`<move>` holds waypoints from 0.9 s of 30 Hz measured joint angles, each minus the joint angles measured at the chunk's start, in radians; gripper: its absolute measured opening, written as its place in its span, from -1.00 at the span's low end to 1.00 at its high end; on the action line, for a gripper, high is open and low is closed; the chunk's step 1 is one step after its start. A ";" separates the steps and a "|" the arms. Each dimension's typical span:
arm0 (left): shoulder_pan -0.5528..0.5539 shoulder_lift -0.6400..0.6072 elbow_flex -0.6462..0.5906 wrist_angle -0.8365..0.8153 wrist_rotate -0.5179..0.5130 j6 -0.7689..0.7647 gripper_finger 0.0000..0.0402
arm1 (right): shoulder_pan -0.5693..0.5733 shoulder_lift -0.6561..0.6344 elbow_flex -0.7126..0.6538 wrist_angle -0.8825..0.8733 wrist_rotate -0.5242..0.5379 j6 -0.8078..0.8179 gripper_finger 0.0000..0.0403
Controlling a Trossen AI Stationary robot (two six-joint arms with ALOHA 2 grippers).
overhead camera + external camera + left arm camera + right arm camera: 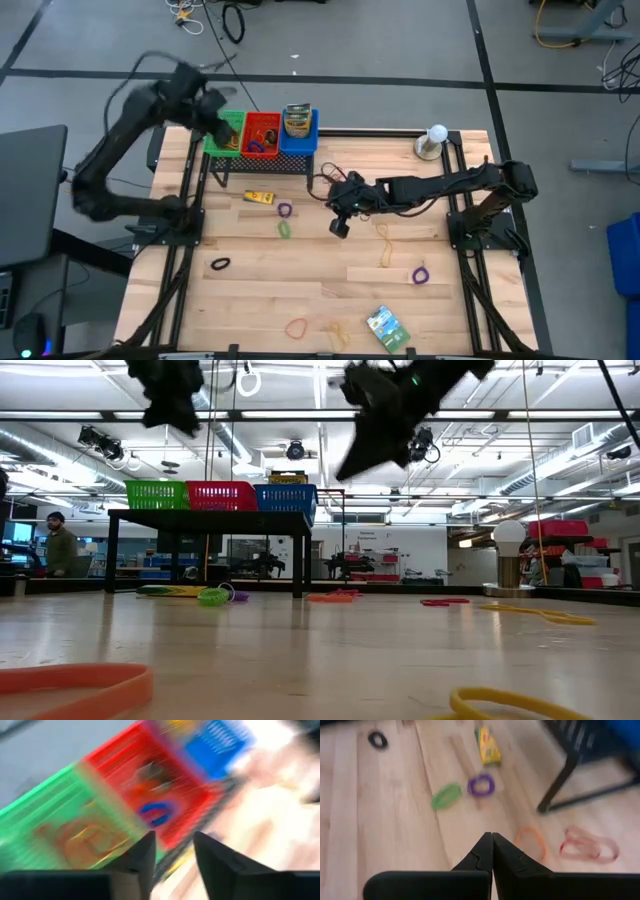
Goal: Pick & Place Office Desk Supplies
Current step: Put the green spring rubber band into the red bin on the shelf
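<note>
Closest to my low camera, an orange band [70,685] and a yellow band [520,708] lie cut off at the edge of the wooden surface [300,290]. My left wrist feed is smeared; I can only make out the green bin [45,820], red bin [150,785] and blue bin [215,742], with what may be a blue loop inside the red one. The left pincer [222,128] hovers over the green bin, fingers [142,857] apart, nothing between them. The right pincer [340,228] hangs above mid-surface, fingers pressed together and empty. Beyond it lie a green band [446,795], a purple band [481,784], a crayon box [488,746] and a black band [378,739]. A green packet [386,325] sits near the front edge. The black rack [262,160] carries the bins, its leg crossing my right wrist feed. A white ball lamp [434,138] stands at the far right corner.
</note>
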 joint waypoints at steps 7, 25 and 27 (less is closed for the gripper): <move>-0.434 -0.305 -0.419 0.581 -0.047 -0.207 -0.93 | -0.037 -0.109 -0.277 0.172 -0.091 0.155 -0.99; -1.030 -0.091 -0.788 0.774 -0.443 -0.730 -0.80 | -0.041 -0.291 -0.396 0.020 -0.041 0.244 -0.98; -1.055 -0.034 -0.794 0.783 -0.473 -0.770 -0.67 | -0.041 -0.291 -0.396 0.021 -0.041 0.228 -0.98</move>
